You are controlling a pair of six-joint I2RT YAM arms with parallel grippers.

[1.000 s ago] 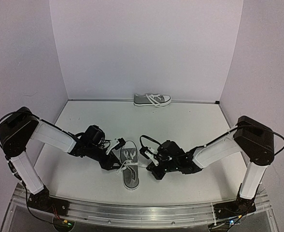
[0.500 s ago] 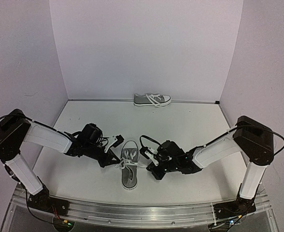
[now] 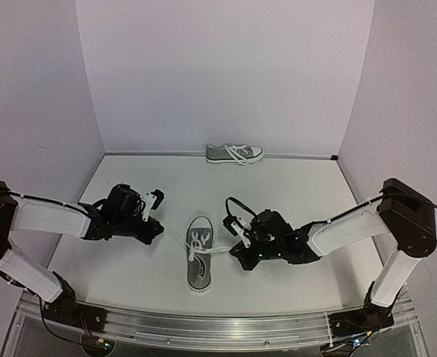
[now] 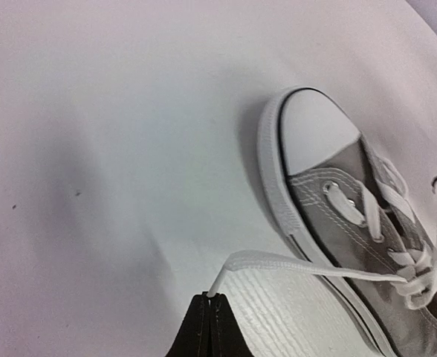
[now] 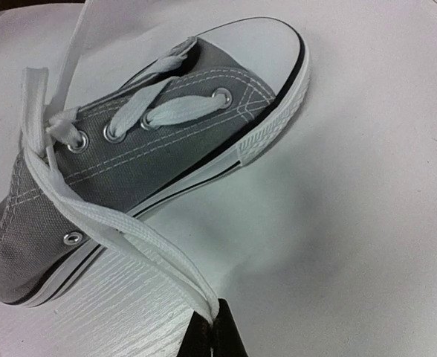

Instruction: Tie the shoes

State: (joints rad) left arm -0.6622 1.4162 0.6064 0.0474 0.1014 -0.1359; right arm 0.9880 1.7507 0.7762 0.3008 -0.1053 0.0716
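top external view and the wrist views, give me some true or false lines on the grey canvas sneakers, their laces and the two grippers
1. The left gripper is shut on the tip of a white lace of the near grey canvas sneaker. True.
2. The right gripper is open and holds nothing. False: it is shut on the other white lace of that sneaker.
3. The second grey canvas sneaker sits by the back wall, apart from both grippers. True.
4. The near sneaker's white rubber toe cap points at the arm bases. False: it points toward the back wall.
5. The near sneaker has a finished bow. False: its lace ends are drawn out sideways, one to each gripper.
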